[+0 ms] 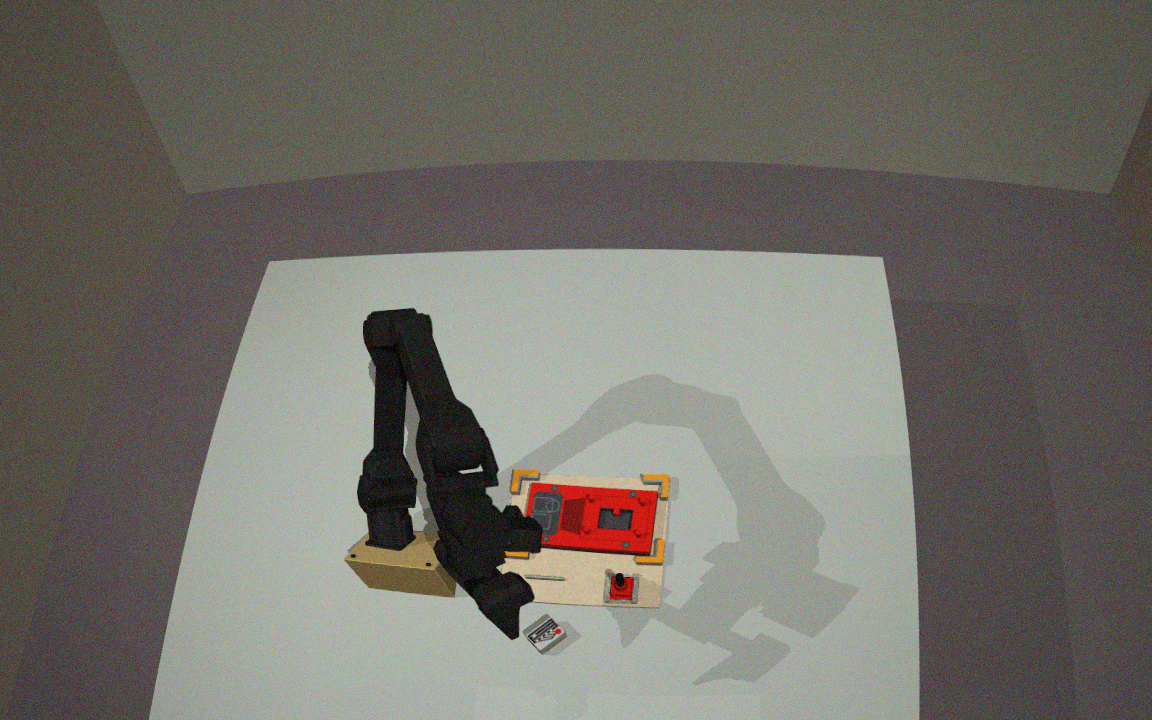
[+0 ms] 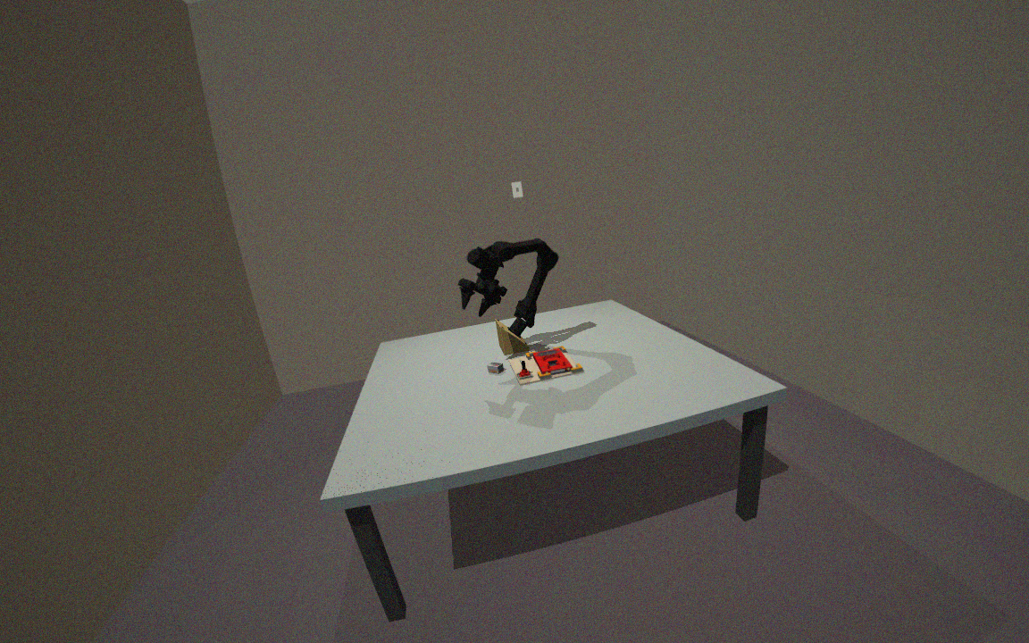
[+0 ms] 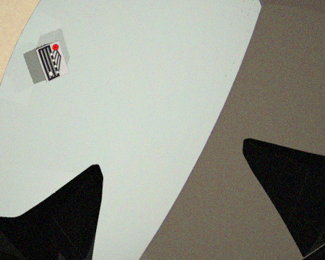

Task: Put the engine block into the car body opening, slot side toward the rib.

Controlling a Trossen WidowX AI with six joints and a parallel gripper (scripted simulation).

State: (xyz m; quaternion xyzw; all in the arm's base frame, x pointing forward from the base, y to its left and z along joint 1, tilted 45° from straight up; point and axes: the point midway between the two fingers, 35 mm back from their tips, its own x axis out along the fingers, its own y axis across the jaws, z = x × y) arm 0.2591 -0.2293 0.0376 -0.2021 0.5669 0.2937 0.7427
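Observation:
The engine block [image 1: 545, 634] [image 2: 495, 367] [image 3: 52, 61], a small grey block with black stripes and a red dot on top, lies on the table beside the beige board, turned at an angle. The red car body [image 1: 573, 535] [image 2: 542, 358] lies on the board. Its opening [image 1: 614, 520] shows a dark floor with no block in it, and a small red rib [image 1: 616, 512] juts in from the far edge. My gripper [image 2: 473, 312] [image 3: 174, 159] is open and empty, high above the table. In the top view one fingertip shows just left of the block; the other is hidden.
The beige board [image 1: 571, 564] [image 3: 11, 22] carries orange corner brackets [image 1: 662, 484], a thin grey pin [image 1: 544, 577] and a red piece with a black knob [image 1: 621, 588] [image 2: 523, 371]. The arm's gold base [image 1: 401, 574] [image 2: 508, 339] stands left of the board in the top view.

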